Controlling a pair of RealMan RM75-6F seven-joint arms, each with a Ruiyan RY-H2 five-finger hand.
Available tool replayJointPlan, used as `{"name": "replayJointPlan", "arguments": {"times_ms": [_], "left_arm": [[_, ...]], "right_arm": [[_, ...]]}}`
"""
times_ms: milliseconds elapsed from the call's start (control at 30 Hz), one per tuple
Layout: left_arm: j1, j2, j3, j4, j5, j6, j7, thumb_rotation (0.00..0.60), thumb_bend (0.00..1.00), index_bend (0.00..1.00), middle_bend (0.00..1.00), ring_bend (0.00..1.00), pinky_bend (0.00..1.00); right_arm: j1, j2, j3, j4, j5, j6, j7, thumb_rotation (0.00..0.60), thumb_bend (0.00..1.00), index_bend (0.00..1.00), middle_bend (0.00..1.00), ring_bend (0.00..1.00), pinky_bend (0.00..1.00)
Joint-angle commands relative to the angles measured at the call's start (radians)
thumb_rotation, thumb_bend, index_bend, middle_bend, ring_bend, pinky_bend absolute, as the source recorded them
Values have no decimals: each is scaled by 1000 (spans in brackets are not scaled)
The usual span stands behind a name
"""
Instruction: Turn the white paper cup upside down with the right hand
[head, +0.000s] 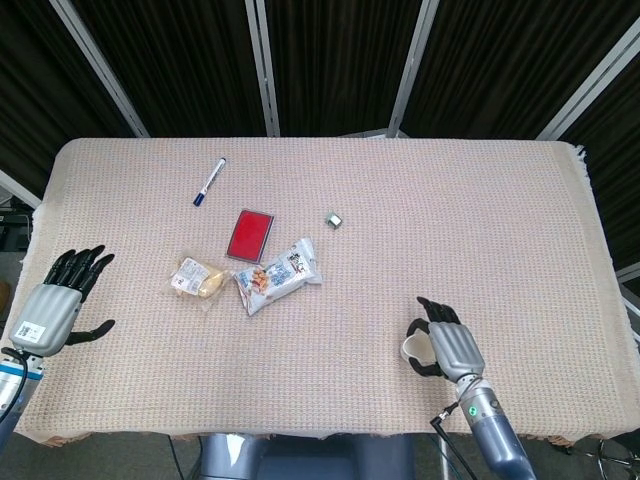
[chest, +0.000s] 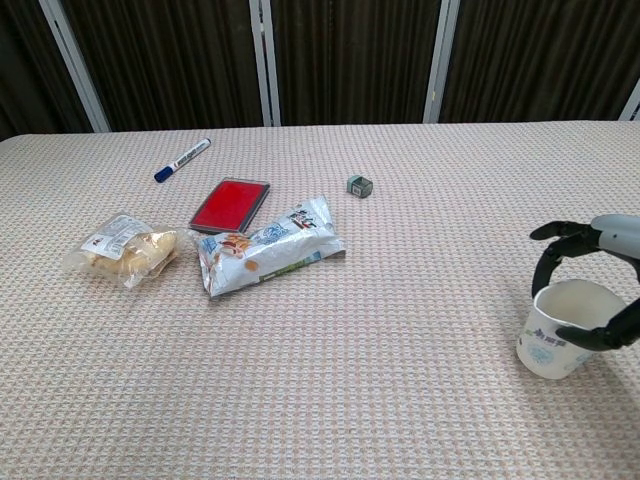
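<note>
The white paper cup (chest: 559, 330) sits near the table's front right, mouth up and tilted slightly, with a small blue print on its side. My right hand (chest: 598, 280) grips it, dark fingers wrapped over the far rim and the thumb pressing the near side. From the head view the cup (head: 414, 349) peeks out left of the right hand (head: 446, 347), which covers only a small part of it. My left hand (head: 55, 304) hovers open at the table's left edge, fingers spread, holding nothing.
A snack bag (chest: 266, 247), a clear bag of food (chest: 121, 248), a red flat box (chest: 231, 203), a blue-capped marker (chest: 182, 158) and a small grey cube (chest: 359, 184) lie on the left half of the woven tablecloth (chest: 400, 400).
</note>
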Motion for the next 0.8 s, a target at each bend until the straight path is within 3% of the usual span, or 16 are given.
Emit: {"name": "replayJointPlan", "arguments": {"times_ms": [33, 233, 500, 800], "left_arm": [[0, 0, 0, 0, 0, 0, 0, 600, 157, 0, 0, 0, 0], [0, 0, 0, 0, 0, 1, 0, 600, 156, 0, 0, 0, 0], [-1, -1, 0, 1, -1, -1, 0, 600, 158, 0, 0, 0, 0], [-4, 0, -2, 0, -4, -6, 0, 600, 158, 0, 0, 0, 0]], "right_arm": [[0, -8, 12, 0, -12, 7, 22, 600, 231, 415, 0, 0, 0], [19, -22, 55, 7, -9, 0, 59, 600, 227, 415, 0, 0, 0], [71, -101, 133, 109, 8, -27, 124, 600, 220, 415, 0, 0, 0], [116, -147, 145, 186, 80, -45, 93, 600, 218, 415, 0, 0, 0]]}}
